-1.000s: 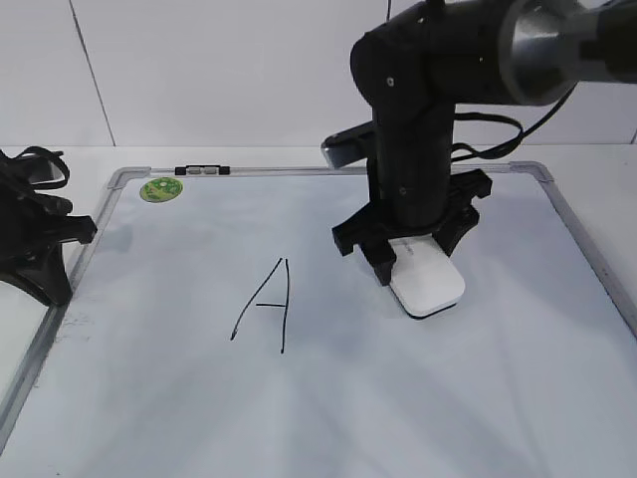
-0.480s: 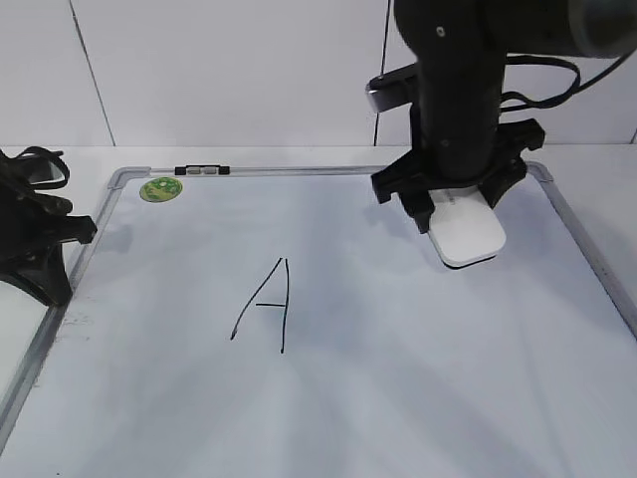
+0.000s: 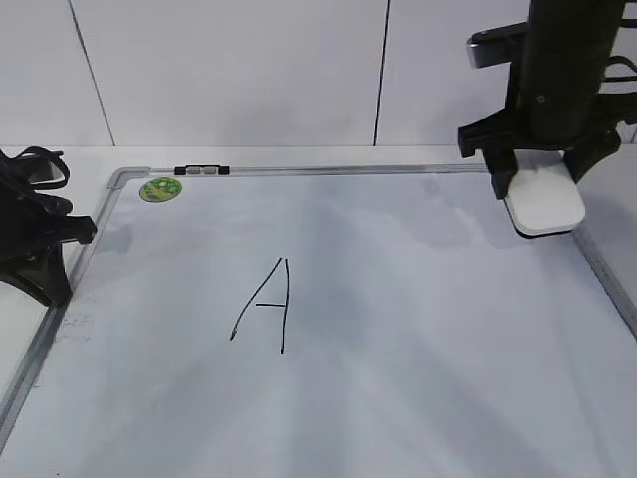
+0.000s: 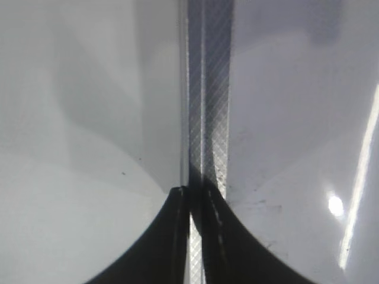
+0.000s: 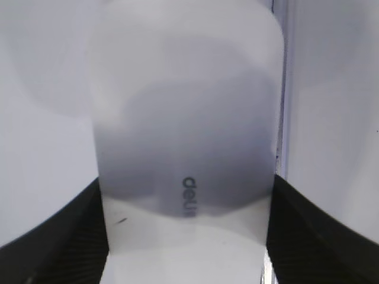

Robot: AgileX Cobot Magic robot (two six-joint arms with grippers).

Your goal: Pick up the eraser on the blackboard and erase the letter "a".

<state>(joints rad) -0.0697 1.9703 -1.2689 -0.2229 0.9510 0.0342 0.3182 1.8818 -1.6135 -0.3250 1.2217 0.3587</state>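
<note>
The blackboard (image 3: 398, 398) is a white dry-erase board with a silver frame, lying flat. A tall capital "A" (image 3: 267, 304) in black marker stands left of its middle. No small letter "a" shows on it. My right gripper (image 3: 538, 189) is shut on the white eraser (image 3: 544, 206) and holds it at the board's far right corner, over the frame. In the right wrist view the eraser (image 5: 186, 148) fills the frame between the black fingers (image 5: 56, 236). My left gripper (image 3: 40, 239) is at the board's left edge; its jaws are shut and empty over the frame (image 4: 207, 89).
A round green magnet (image 3: 160, 188) sits at the board's far left corner, with a small black-and-grey clip (image 3: 202, 170) on the top frame beside it. A white wall rises just behind the board. The left arm's black body lies outside the left frame.
My right gripper has carried the eraser from the board's middle, right of the "A", up and rightward to the far right corner. The left arm has not moved.
</note>
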